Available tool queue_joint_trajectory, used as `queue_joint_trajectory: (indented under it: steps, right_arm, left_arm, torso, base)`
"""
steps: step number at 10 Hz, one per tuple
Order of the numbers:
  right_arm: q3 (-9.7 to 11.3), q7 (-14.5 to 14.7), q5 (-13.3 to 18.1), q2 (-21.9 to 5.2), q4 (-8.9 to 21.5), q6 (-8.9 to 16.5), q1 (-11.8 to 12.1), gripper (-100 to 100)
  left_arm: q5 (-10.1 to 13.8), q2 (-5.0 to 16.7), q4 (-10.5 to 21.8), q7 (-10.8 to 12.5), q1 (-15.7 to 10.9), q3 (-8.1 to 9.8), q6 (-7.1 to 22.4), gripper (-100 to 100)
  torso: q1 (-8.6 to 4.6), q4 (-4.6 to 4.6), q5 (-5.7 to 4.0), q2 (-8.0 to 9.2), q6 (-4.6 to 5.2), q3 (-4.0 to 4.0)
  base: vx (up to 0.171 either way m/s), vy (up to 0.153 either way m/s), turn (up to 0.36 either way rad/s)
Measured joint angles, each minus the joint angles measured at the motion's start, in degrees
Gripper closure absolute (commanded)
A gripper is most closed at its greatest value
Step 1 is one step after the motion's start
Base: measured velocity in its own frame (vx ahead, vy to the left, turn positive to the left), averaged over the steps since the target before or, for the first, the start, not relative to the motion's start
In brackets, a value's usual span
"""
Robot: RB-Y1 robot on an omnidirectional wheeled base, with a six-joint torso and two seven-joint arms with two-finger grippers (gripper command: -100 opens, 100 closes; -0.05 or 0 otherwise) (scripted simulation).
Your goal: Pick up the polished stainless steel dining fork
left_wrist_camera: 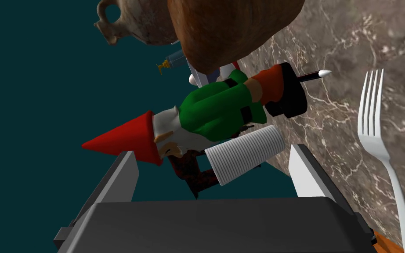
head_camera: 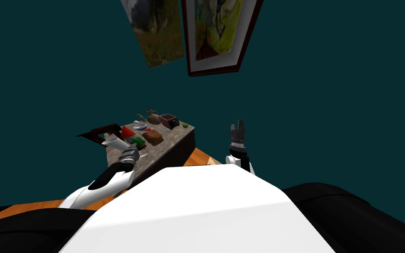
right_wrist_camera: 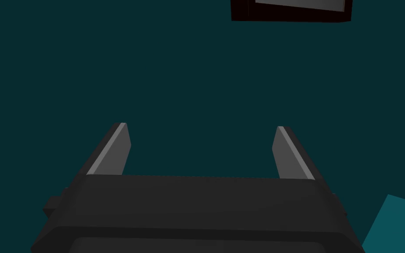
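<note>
Grey fingers of the left gripper (left_wrist_camera: 212, 151) stand apart with nothing between them, at the near end of a brown marbled table top (left_wrist_camera: 351, 44). Just beside 1 finger, outside the jaws, the silver fork (left_wrist_camera: 375, 131) lies flat on the top — 4 tines pointing away from the gripper, handle running back past the finger. Beyond the fingertips are a white ribbed cup (left_wrist_camera: 245, 153) and a gnome (left_wrist_camera: 215, 110) in green coat and red hat; farther on, a brown loaf (left_wrist_camera: 232, 30) and a tan jug (left_wrist_camera: 131, 22). The right gripper (right_wrist_camera: 201, 131) is raised off to the table's right — its 2 fingers spread, empty.
</note>
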Motion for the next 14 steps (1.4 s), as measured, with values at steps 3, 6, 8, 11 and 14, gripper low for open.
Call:
queue_joint_trajectory:
  steps: [3, 6, 8, 11, 14]
  right_arm:
    - [0.0, 0.0, 0.0, 0.0, 0.0, 0.0, 0.0, 0]
    - [0.0, 0.0, 0.0, 0.0, 0.0, 0.0, 0.0, 0]
    - [0.0, 0.0, 0.0, 0.0, 0.0, 0.0, 0.0, 0]
    - [0.0, 0.0, 0.0, 0.0, 0.0, 0.0, 0.0, 0]
    - [0.0, 0.0, 0.0, 0.0, 0.0, 0.0, 0.0, 0]
  left_arm:
    - [1.05, -0.03, 0.28, 1.16, 0.69, 1.8, 4.33, -100]
    - [2.78, 0.18, 0.39, 2.68, 1.54, 4.3, 8.84, -100]
    - [3.4, 0.53, 0.35, 3.33, 1.5, 5.15, 11.93, -100]
    - [5.15, 0.43, 0.25, 4.79, 2.58, 7.29, 16.41, -100]
    - [7.66, 1.73, 1.19, 6.24, 2.9, 9.58, 21.2, -100]
  torso:
    - [0.02, 0.02, 0.0, 0.1, -0.01, 0.06]
    - [0.04, 0.0, 0.0, 0.0, 0.0, 0.01]
    - [0.07, 0.03, 0.01, 0.13, -0.01, 0.07]
    - [0.1, 0.02, 0.02, 0.07, 0.0, 0.04]
    - [0.15, 0.02, 0.03, 0.1, -0.01, 0.05]
  base:
    - [0.05, -0.022, -0.021]
    - [0.063, -0.014, -0.034]
    - [0.032, -0.003, -0.026]
    - [0.048, 0.002, -0.032]
    - [0.037, 0.01, -0.024]
